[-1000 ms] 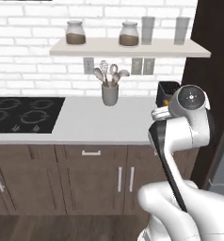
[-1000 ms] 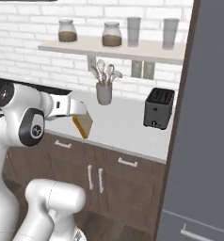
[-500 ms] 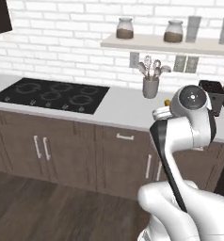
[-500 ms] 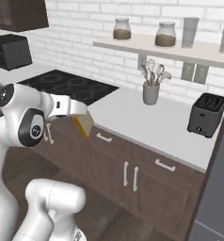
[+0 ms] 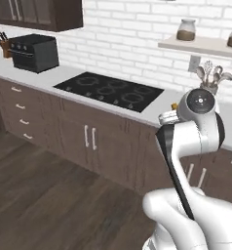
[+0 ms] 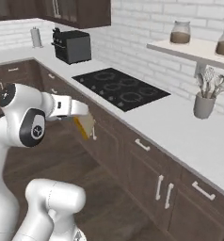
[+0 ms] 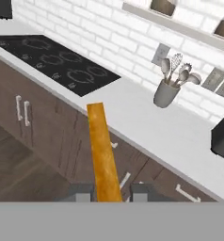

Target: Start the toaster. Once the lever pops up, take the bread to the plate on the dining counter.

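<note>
Here the jaws (image 6: 82, 121) were closed on the bread (image 6: 84, 126), and the slice stood out from between them on its edge, golden-yellow and thin. In the hand view the bread (image 7: 103, 153) ran straight forward from between the two finger tips (image 7: 81, 192), so one saw only its narrow crust side.

Ahead of the jaws and a little lower lay the white surface (image 7: 147, 117) with dark wood drawers under it. The bread did not touch it; the slice was held in the air in front of the cabinet fronts. Beyond the tip of the bread, further along the surface, stood a grey utensil holder (image 7: 166, 93) with spoons and a whisk in it. To the left of the jaws, in the hand view, the black cooktop (image 7: 52, 63) was set flat into the surface. At the right edge of that view, well apart from the jaws, a dark corner of the toaster (image 7: 223, 138) showed on the surface.

In the right base view a black oven box (image 6: 72, 45) stood at the far end of the surface, well beyond the cooktop, and a shelf (image 6: 189, 49) with jars hung on the brick wall above the utensil holder.
</note>
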Robot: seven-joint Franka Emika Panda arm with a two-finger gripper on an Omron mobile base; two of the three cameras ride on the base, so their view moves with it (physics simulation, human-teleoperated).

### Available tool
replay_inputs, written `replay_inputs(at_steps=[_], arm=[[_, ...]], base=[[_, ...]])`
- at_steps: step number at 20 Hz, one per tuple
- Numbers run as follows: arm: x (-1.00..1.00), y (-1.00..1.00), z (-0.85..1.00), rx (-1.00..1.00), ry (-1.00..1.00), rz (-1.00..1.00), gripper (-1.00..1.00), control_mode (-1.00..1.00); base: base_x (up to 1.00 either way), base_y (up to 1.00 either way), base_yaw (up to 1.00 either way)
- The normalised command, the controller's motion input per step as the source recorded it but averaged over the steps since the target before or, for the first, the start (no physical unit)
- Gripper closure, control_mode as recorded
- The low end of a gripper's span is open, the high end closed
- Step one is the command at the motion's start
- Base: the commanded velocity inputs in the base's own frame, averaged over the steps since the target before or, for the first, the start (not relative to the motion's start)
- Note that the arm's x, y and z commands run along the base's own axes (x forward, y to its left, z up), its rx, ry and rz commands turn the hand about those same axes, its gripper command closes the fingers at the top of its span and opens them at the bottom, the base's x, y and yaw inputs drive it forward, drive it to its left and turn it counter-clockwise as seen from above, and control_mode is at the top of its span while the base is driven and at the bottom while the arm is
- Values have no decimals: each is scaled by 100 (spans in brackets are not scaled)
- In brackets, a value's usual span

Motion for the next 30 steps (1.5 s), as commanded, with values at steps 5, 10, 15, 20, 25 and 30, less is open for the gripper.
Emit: replay_inputs(at_steps=[5, 10, 15, 20, 25, 30], arm=[[0, 0, 0, 0, 0, 0, 100, 100], [0, 0, 0, 0, 0, 0, 100, 100], [0, 0, 0, 0, 0, 0, 100, 100], [0, 0, 0, 0, 0, 0, 100, 100], [0, 0, 0, 0, 0, 0, 100, 100], [0, 0, 0, 0, 0, 0, 100, 100]], base=[[-82, 0, 53], [-100, 0, 49], [-100, 0, 47], [-100, -1, 47], [-100, -2, 47], [-100, 0, 44]])
